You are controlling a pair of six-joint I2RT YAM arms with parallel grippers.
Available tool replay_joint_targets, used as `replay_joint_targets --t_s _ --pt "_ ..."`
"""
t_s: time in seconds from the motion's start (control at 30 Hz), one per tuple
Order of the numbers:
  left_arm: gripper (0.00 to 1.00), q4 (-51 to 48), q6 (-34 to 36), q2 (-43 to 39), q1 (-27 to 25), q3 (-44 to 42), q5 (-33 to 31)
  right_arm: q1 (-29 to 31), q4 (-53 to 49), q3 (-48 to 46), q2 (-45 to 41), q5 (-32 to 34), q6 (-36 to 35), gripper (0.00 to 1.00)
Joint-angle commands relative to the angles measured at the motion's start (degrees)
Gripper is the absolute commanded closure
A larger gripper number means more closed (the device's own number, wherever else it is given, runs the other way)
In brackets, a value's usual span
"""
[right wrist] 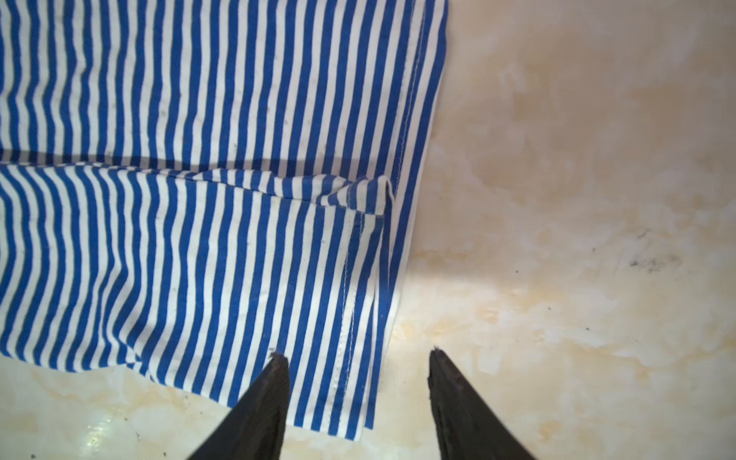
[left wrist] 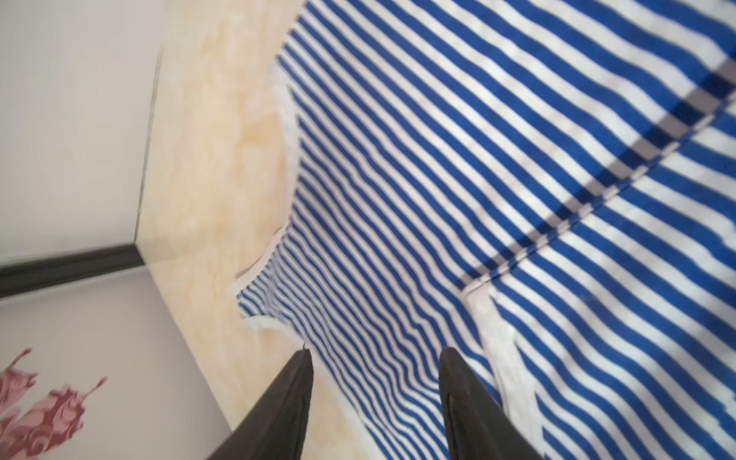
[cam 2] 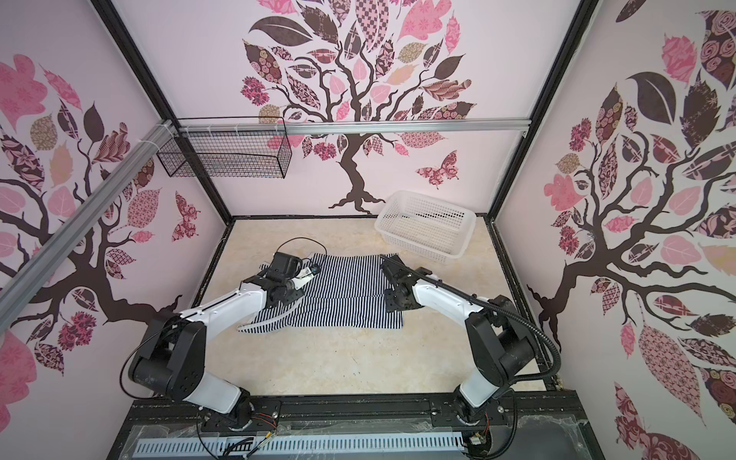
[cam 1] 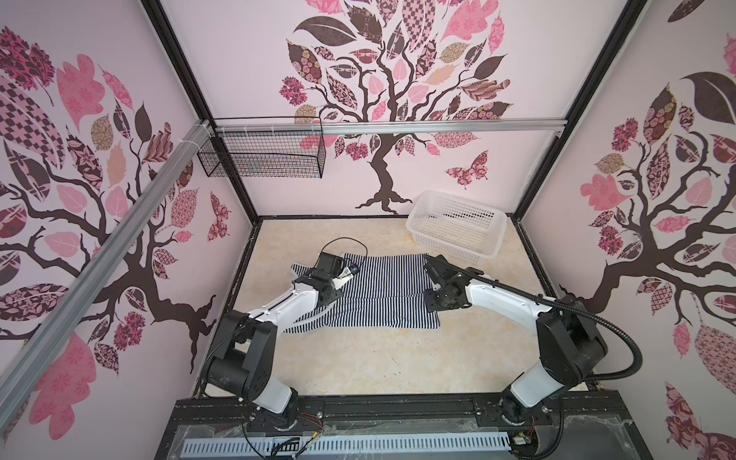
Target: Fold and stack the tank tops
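Note:
A navy-and-white striped tank top (cam 1: 382, 294) (cam 2: 346, 294) lies flat mid-table, its near part doubled over along a crosswise fold. One white-edged strap sticks out at its near left. My left gripper (cam 1: 320, 271) (cam 2: 278, 267) hovers over the top's far left end. In the left wrist view its jaws (left wrist: 376, 352) stand open above striped cloth (left wrist: 438, 199), nothing between them. My right gripper (cam 1: 427, 261) (cam 2: 384, 259) sits at the top's far right edge. In the right wrist view it (right wrist: 357, 355) is open and empty, straddling the stitched hem (right wrist: 350, 278).
A white perforated basket (cam 1: 450, 243) (cam 2: 418, 239) stands at the back right of the table, close beyond my right gripper. A black wire basket (cam 1: 263, 157) hangs on the back wall at left. Bare marbled tabletop (cam 1: 378, 358) lies in front of the top.

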Motion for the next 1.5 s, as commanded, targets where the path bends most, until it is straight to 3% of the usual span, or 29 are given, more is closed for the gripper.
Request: replay_joint_targets --t_s 0.0,0.13,0.3,0.57,0.93,1.13,1.3,1.47 --pt "0.44 -3.4 -3.1 -7.0 2.3 -1.1 1.8 -0.4 -2.4 1.7 -4.7 -0.5 1.0 0.4" --pt "0.44 -8.8 -3.2 -15.6 6.2 -6.1 5.5 -0.3 -1.1 -3.2 -9.7 -3.6 2.5 0.39" --pt "0.43 -10.0 -1.3 -23.8 16.4 -13.7 12.6 -0.1 1.8 -10.6 -14.5 -6.3 4.6 0.39" --pt "0.42 -9.4 0.6 -20.5 30.2 -17.0 22.3 -0.1 5.8 -17.9 -17.6 -10.3 6.9 0.39" --pt "0.37 -12.9 1.6 -14.1 34.5 -14.9 30.2 -0.1 6.4 -20.0 -18.8 -10.1 7.4 0.38" --pt "0.39 -12.8 3.1 -13.6 34.9 -15.9 29.1 -0.1 6.8 -20.6 -19.0 -10.1 7.5 0.38" --pt "0.5 -12.8 3.7 -12.6 35.5 -16.0 29.4 -0.1 7.1 -20.6 -18.9 -10.2 7.5 0.39" --pt "0.82 -13.8 4.3 -11.8 36.0 -14.9 29.6 -0.1 6.8 -20.3 -18.9 -10.0 7.4 0.42"
